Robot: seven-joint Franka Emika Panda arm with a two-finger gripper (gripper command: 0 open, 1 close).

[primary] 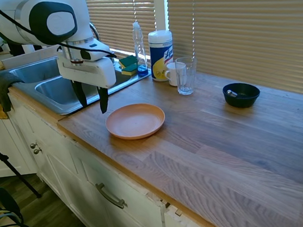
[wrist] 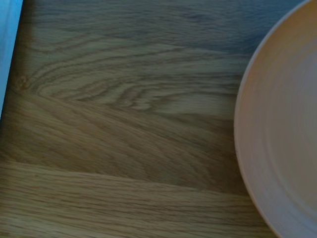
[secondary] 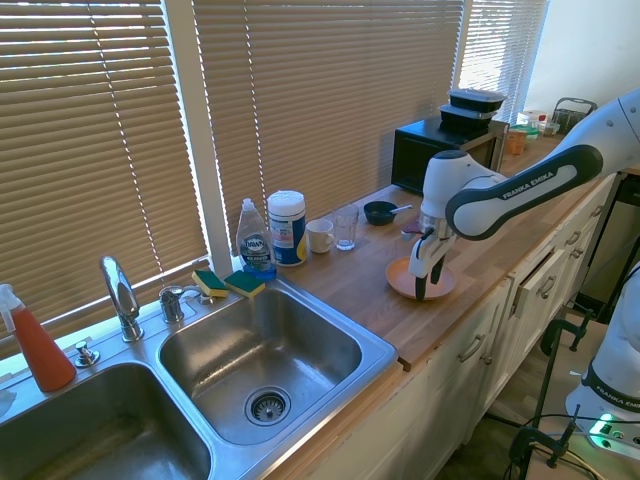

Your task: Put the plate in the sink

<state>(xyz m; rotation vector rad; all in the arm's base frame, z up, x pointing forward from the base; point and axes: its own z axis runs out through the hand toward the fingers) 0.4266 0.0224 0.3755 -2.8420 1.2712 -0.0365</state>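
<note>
The peach-orange plate (primary: 135, 121) (secondary: 436, 282) (wrist: 282, 134) lies flat on the wooden counter, near its front edge. My gripper (primary: 92, 100) (secondary: 424, 280) hangs open just above the counter, beside the plate's rim on the sink side, with nothing between its dark fingers (primary: 103, 99). The stainless-steel sink (primary: 56, 91) (secondary: 262, 350) is a short way beyond the gripper, its nearer basin empty. The wrist view shows bare wood grain and the plate's curved rim.
Behind the plate stand a clear glass (primary: 185, 75), a white mug (primary: 174, 73), a wipes canister (primary: 160, 48) and a dish-soap bottle (primary: 139, 48). Sponges (secondary: 228, 283) lie on the sink's rim by the faucet (secondary: 120, 296). A dark bowl (primary: 241, 94) sits further along the counter.
</note>
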